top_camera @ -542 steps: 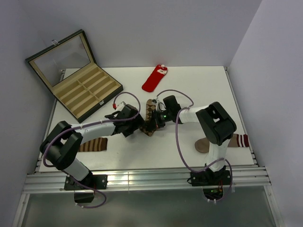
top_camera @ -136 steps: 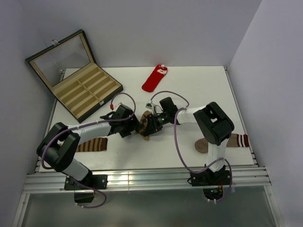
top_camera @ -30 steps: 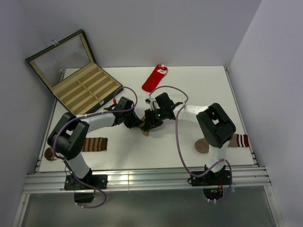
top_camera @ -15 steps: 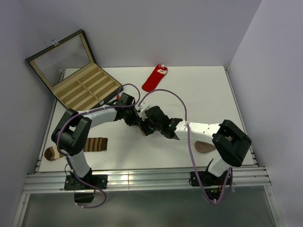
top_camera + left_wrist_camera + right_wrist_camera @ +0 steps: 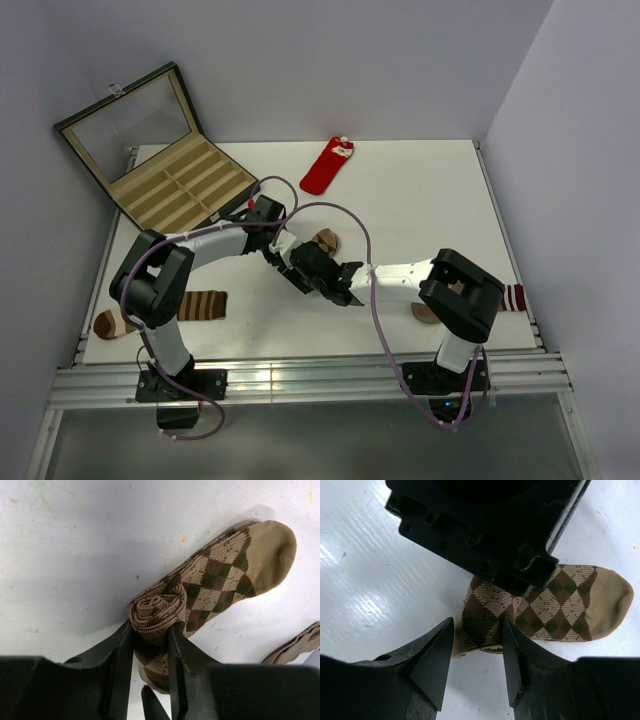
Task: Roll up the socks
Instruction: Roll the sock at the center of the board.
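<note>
The argyle sock (image 5: 220, 575) lies mid-table, its cuff end wound into a small roll (image 5: 157, 611) and its tan toe (image 5: 325, 240) flat. My left gripper (image 5: 150, 629) is shut on that roll, one finger on each side. In the right wrist view the sock (image 5: 555, 610) shows under the left gripper's black body (image 5: 485, 525). My right gripper (image 5: 477, 625) is open at the rolled end, which lies between its fingertips with a gap on the left side. From above, the left gripper (image 5: 287, 252) and right gripper (image 5: 303, 263) meet at the sock. The red sock (image 5: 327, 165) lies flat at the back.
An open compartment case (image 5: 160, 170) stands at the back left. A ring-striped sock (image 5: 200, 305) lies near the front left. A tan sock (image 5: 425, 313) with a red-and-white striped cuff lies by the right arm's base. The right arm's forearm (image 5: 395, 275) stretches low across the front middle.
The right gripper turned in place at the argyle sock, and its jaws widened. The left gripper closed on the roll.
</note>
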Available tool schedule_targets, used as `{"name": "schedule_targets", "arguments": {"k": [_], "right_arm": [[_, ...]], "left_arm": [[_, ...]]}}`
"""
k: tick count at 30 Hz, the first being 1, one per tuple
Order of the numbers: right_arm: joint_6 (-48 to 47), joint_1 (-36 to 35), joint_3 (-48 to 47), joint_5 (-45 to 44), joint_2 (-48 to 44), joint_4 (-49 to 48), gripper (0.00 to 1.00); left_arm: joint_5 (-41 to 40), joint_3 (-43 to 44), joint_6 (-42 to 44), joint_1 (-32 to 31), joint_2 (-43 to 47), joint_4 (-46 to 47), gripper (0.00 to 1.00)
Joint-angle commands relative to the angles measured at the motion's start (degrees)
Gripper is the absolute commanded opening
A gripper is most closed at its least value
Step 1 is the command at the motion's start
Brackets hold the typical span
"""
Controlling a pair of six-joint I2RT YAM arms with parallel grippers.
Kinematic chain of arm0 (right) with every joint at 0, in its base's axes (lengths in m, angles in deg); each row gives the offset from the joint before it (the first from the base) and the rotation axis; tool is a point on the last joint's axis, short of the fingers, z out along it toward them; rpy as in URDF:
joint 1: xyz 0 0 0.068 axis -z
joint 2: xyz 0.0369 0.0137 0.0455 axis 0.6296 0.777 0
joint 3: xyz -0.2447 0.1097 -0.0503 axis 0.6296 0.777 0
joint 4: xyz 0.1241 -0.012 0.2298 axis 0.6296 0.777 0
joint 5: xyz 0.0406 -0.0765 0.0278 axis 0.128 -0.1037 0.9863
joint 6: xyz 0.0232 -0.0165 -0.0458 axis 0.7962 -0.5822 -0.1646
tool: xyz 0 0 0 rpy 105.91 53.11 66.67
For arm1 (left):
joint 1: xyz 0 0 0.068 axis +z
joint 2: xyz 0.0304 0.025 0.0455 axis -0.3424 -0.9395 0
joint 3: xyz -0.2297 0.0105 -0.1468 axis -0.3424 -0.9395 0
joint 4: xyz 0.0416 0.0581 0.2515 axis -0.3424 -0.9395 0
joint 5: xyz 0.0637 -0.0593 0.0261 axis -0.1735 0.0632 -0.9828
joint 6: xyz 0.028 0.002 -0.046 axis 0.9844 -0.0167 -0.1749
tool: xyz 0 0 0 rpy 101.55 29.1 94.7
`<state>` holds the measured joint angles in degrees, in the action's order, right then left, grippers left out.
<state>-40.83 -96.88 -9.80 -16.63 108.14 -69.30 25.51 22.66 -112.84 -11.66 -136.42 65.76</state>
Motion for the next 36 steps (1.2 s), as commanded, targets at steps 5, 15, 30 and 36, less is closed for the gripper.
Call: {"name": "schedule_targets", "arguments": {"k": [5,15,30,36], "right_arm": [[-1.12,-0.58,-2.13,-2.27,3.58,0.98,0.5],[-1.29,-1.72,-3.53,0.9,8.32,5.37,0.51],[3.36,1.96,-2.22,9.05,9.47,6.87,0.0],[7.32,11.98,-1.33,31.73,6.39,7.48,0.0]], "left_arm": [[-4.48,-0.96,3.87,0.39,-3.89,-7.94,0.17],[-4.04,-0.44,3.69,0.39,-4.24,-7.86,0.22],[-2.63,-0.96,3.17,0.39,-2.84,-6.1,0.42],[-3.77,-3.42,1.76,0.39,0.67,-1.97,0.64]]}}
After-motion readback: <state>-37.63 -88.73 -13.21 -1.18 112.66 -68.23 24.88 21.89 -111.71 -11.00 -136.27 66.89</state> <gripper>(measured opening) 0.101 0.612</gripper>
